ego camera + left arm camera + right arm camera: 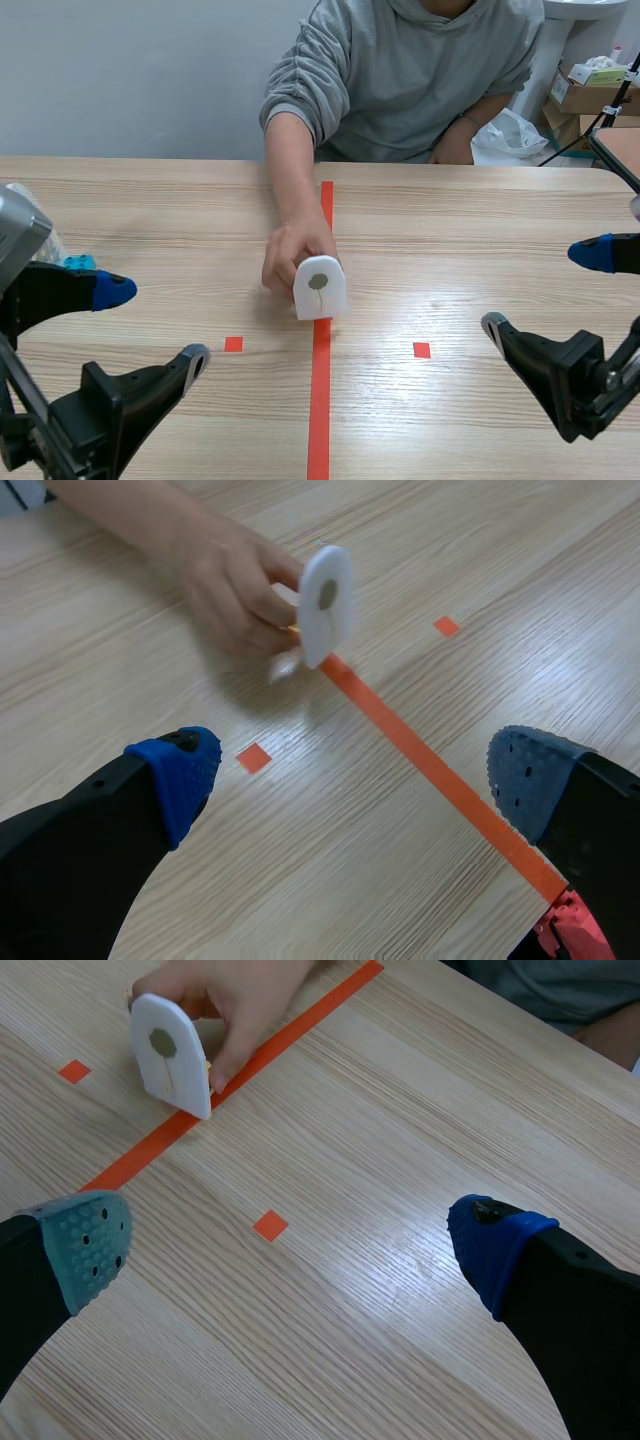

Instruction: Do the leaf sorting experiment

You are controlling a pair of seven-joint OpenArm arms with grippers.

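A cardboard box (585,97) sits off the table's far right corner, and a pale green-and-white packet (600,72) lies in it. A white plastic bag (510,135) is bunched beside it. A person in a grey hoodie sits across the table (480,220) and stretches one hand (288,255) to its middle.

That hand grips the white card (320,288) from behind, so the fingers cover its rear edge. The card stands upright on the long orange-red tape line (320,400), roughly midway between the two arms. It has a rounded top and a flat base, and its face shows a small round grey-brown leaf (318,282) on a thin stem.

The left gripper (155,325) hangs low on its own side with its fingers spread wide and nothing between them. The right gripper (542,288) is likewise spread and empty. Both are well apart from the card.
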